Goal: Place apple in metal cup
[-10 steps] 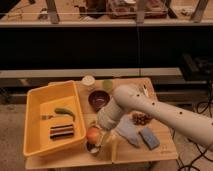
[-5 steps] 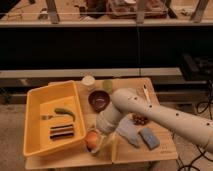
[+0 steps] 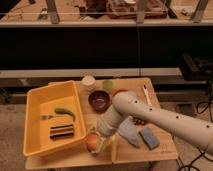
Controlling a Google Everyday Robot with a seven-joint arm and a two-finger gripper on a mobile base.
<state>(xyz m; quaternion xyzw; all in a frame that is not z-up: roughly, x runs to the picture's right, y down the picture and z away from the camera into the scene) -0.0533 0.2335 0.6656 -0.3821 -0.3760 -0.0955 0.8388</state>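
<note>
The apple (image 3: 91,141), small, round and orange-red, sits low at the table's front edge, just right of the yellow bin. My gripper (image 3: 95,142) comes in from the right on a cream-white arm (image 3: 150,117) and is shut on the apple, with fingers on either side of it. The metal cup (image 3: 98,150) is almost hidden under the apple and gripper. Only a pale shiny edge shows below the fruit. I cannot tell whether the apple rests inside the cup or just above it.
A yellow bin (image 3: 35,97) at left holds a green pepper (image 3: 64,112), a fork and a dark block (image 3: 62,131). A dark red bowl (image 3: 99,100), a cream-white container (image 3: 88,81) and a green cup (image 3: 107,85) stand behind. A grey cloth (image 3: 129,134) and a blue sponge (image 3: 149,137) lie at right.
My gripper has moved down and toward the front edge with the apple, over the spot where the metal cup stood. Over the last half second it has barely moved.
</note>
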